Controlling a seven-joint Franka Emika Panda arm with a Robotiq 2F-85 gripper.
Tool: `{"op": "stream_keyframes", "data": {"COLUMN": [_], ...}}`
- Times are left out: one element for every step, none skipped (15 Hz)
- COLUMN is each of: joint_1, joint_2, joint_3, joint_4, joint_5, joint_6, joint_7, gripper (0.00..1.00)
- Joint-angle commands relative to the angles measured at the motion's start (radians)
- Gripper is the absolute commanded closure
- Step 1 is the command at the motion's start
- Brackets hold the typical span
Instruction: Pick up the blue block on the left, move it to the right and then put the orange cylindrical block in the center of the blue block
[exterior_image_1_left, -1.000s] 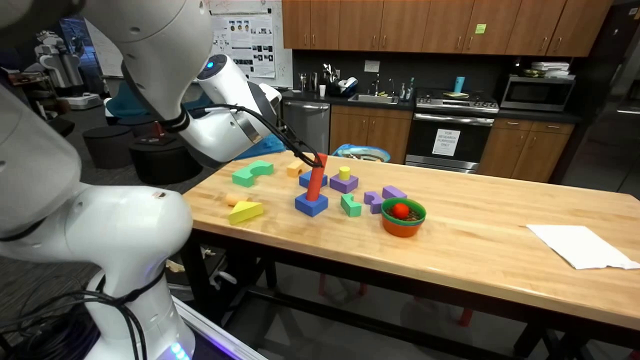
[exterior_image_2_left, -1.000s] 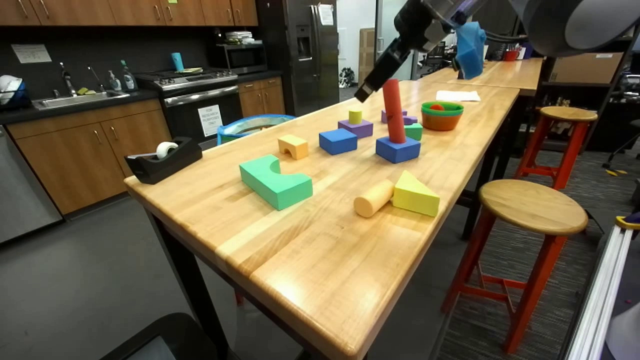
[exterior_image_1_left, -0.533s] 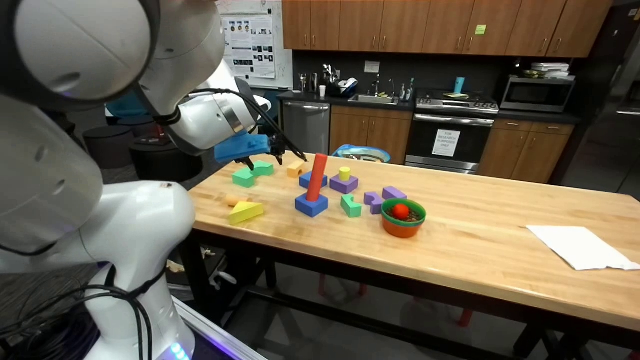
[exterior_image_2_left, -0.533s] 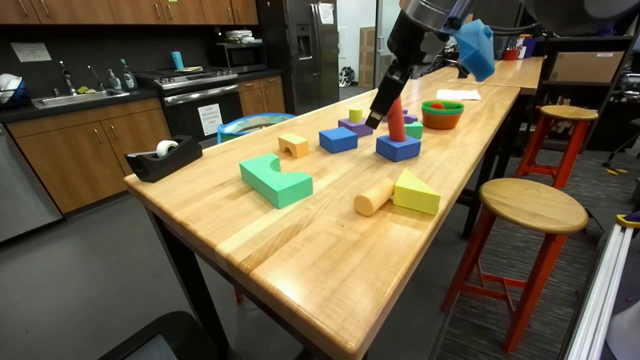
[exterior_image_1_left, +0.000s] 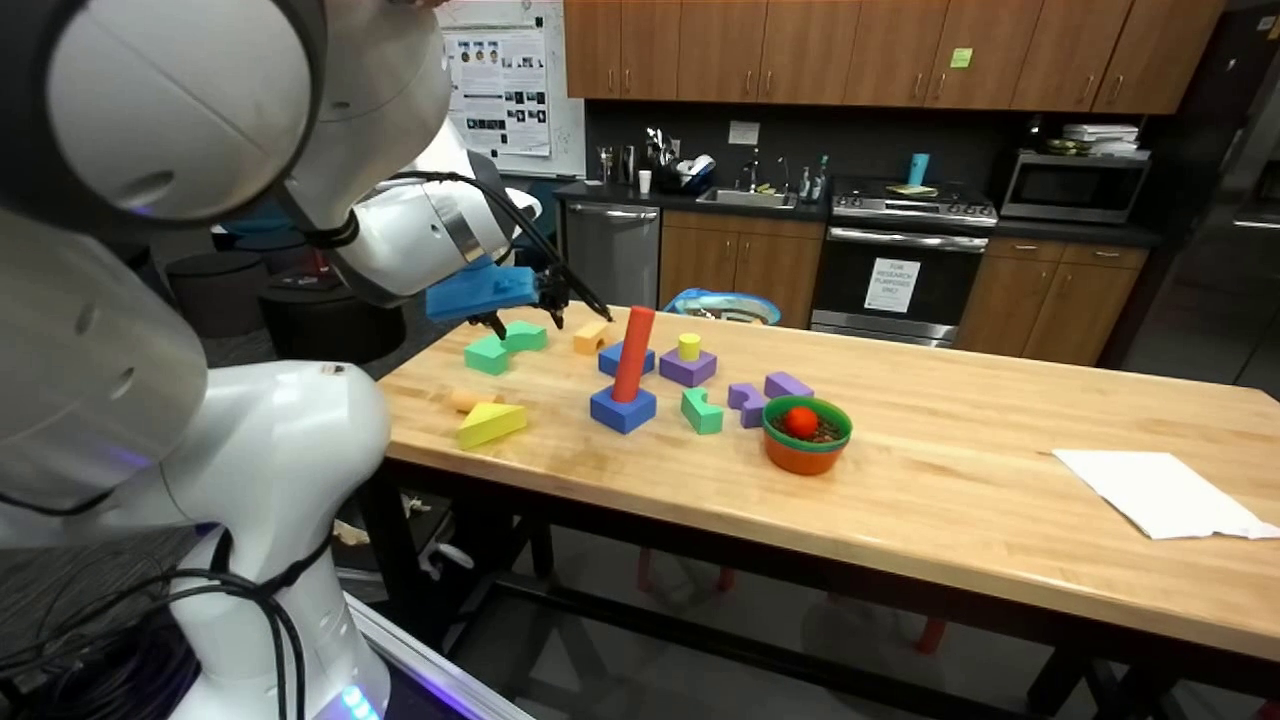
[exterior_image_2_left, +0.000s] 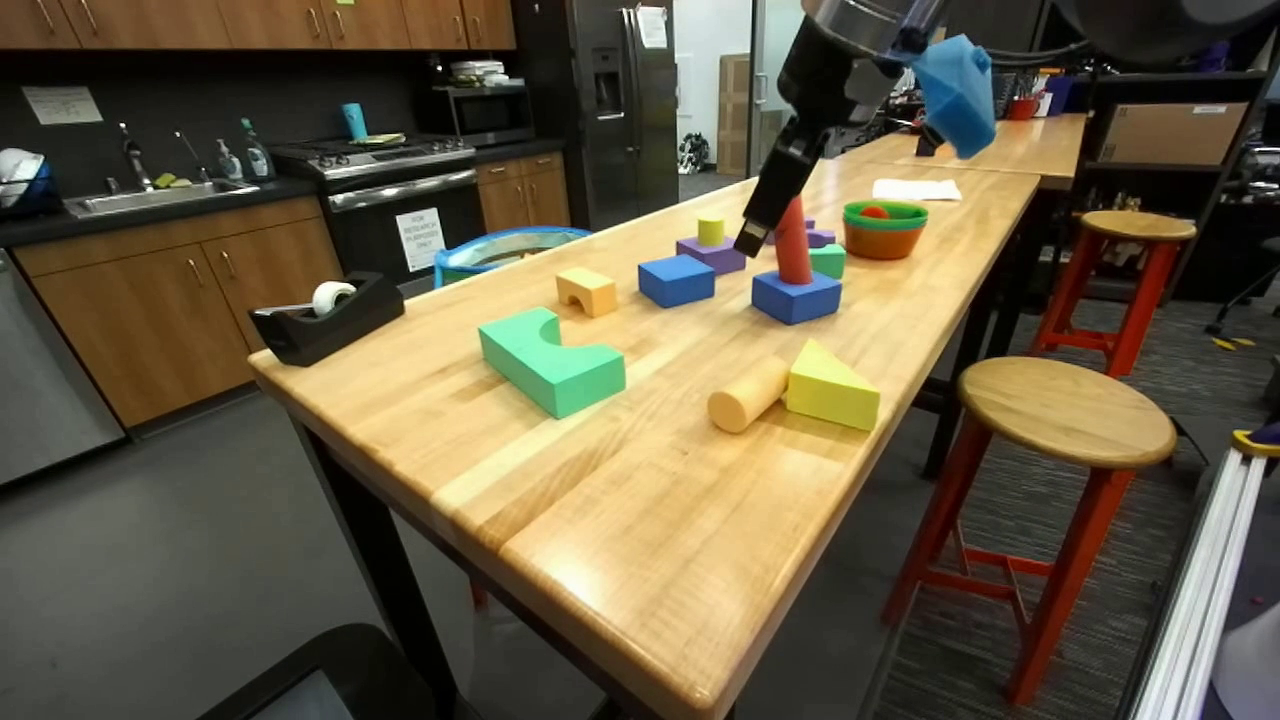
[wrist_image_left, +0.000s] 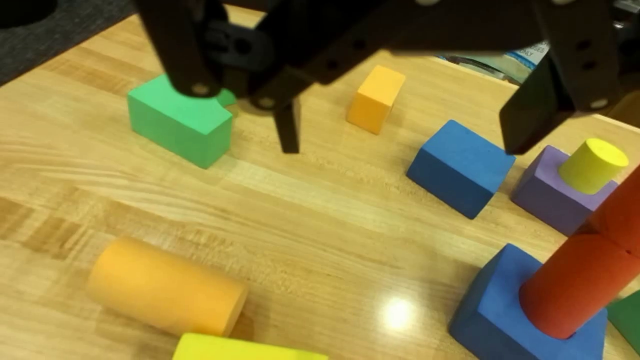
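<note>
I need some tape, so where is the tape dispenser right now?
In an exterior view, the tape dispenser sits at the left corner of the table; its nearest neighbour is the large green block, to its right.

Kitchen area. Brown wood upper cabinets (exterior_image_1_left: 840, 50) over a black backsplash (exterior_image_1_left: 790, 130); dark counter (exterior_image_1_left: 1080, 234) below with dishwasher (exterior_image_1_left: 612, 260), sink (exterior_image_1_left: 745, 201), stove (exterior_image_1_left: 845, 275) (paper sign (exterior_image_1_left: 892, 285) on its front, "for research purposes only") and microwave (exterior_image_1_left: 1075, 187). Tall dark fridge (exterior_image_2_left: 630, 150) past that. Whiteboard (exterior_image_1_left: 567, 110) with a poster (exterior_image_1_left: 500, 90) beside the cabinets. Light wood table (exterior_image_2_left: 620, 500), black legs (exterior_image_2_left: 375, 560) — glare spot (wrist_image_left: 398, 313) on top in the wrist view. Stools (exterior_image_2_left: 1067, 412) with round wood seats, red legs. Floor (exterior_image_2_left: 150, 580) — smooth grey, dark carpet (exterior_image_2_left: 1130, 600) around the stools.
</note>
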Motion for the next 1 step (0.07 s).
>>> {"op": "stream_keyframes", "data": {"joint_1": [0.000], "joint_2": [0.000], "joint_3": [0.000], "joint_4": [0.000], "joint_5": [0.000], "joint_6": [0.000], "joint_7": [0.000], "gripper": [0.00]}}
